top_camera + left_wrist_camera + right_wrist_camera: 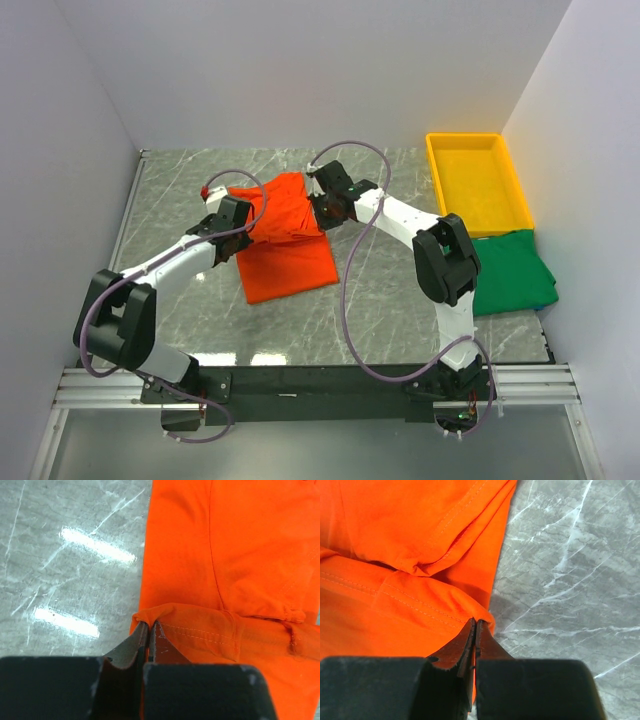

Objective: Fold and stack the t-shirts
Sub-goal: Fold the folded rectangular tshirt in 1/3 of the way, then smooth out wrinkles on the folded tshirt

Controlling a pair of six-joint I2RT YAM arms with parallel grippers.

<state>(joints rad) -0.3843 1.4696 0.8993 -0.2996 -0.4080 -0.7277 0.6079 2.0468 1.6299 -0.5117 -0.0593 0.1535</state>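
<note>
The left end effector and right end effector are each pinching an edge of the bright orange-red cloth t-shirt.

**What You Can't See**

The right arm covers the left side of the green shirt. From above, the left gripper and right gripper hide part of the orange shirt. In the 2 wrist views, that shirt runs off the edges. A red bit is too small to tell.
</note>
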